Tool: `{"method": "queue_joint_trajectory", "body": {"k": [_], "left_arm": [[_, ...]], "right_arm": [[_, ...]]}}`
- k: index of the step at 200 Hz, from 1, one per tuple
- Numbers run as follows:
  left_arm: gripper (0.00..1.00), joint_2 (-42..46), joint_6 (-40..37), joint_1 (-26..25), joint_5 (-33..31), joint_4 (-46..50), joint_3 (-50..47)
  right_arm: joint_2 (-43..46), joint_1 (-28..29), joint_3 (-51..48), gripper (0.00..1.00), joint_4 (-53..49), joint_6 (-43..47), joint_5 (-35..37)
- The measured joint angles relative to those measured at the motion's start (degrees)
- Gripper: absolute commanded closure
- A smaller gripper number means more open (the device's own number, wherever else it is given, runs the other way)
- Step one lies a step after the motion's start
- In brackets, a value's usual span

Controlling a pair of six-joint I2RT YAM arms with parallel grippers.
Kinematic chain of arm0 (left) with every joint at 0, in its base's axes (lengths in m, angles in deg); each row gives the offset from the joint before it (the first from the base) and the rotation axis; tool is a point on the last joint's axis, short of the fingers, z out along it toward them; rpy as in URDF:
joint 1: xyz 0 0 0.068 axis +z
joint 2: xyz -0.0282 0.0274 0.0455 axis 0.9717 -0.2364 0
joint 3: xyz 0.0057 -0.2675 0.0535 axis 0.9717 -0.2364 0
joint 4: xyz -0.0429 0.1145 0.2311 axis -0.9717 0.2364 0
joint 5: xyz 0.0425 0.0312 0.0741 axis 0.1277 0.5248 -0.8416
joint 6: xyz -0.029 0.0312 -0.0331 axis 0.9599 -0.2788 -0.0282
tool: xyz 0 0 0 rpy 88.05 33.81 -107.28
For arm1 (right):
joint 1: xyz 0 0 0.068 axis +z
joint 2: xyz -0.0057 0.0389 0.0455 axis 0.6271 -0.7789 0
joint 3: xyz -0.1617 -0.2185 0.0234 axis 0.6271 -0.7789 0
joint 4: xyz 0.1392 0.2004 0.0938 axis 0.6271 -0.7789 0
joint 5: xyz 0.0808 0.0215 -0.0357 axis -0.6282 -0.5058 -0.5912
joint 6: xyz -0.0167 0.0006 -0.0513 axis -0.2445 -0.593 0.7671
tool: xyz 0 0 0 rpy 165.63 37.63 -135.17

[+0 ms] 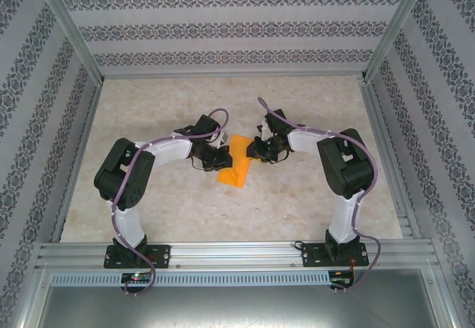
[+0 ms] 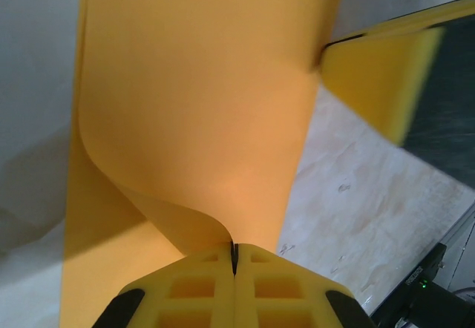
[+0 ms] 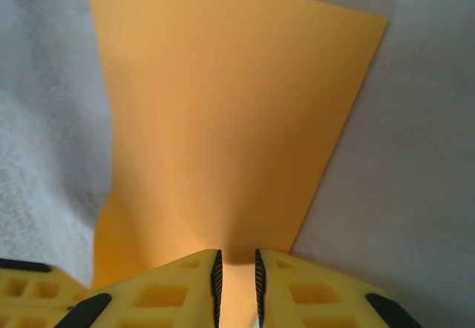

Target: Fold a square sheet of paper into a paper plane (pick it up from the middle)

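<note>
The square sheet of paper (image 1: 237, 163) is bright orange and lies on the table's middle, between both grippers. My left gripper (image 1: 225, 159) is shut on its edge. In the left wrist view the sheet (image 2: 200, 105) curls up out of the closed jaws of that gripper (image 2: 234, 257), and one right finger (image 2: 378, 76) shows at the sheet's far edge. My right gripper (image 1: 254, 150) faces the opposite edge. In the right wrist view its jaws (image 3: 236, 269) stand a narrow gap apart, with the sheet (image 3: 223, 120) running into the gap. The paper plane is not made yet.
The beige table (image 1: 148, 202) is boxed in by patterned walls (image 1: 44, 105) on three sides. An aluminium rail (image 1: 237, 254) carrying both arm bases runs along the near edge.
</note>
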Motion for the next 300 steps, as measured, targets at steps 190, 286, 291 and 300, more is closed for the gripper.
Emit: {"method": "queue_joint_trajectory", "body": {"k": [190, 286, 291, 300], "left_arm": [[1.00, -7.39, -1.46, -2.40, -0.09, 1.97, 7.26], [1.00, -7.91, -1.95, -2.47, -2.51, 3.21, 8.37], [1.00, -7.96, -2.03, -2.47, -2.49, 3.21, 8.37], [1.00, -8.09, -2.16, -2.51, -2.51, 3.21, 8.39]], "right_arm": [[-0.87, 0.17, 0.85, 0.86, -1.27, 3.04, 0.11], [-0.87, 0.28, 1.18, 0.87, -2.10, 3.06, 0.48], [-0.87, 0.28, 1.22, 0.87, -2.14, 3.06, 0.50], [-0.87, 0.28, 1.22, 0.86, -2.16, 3.08, 0.52]]}}
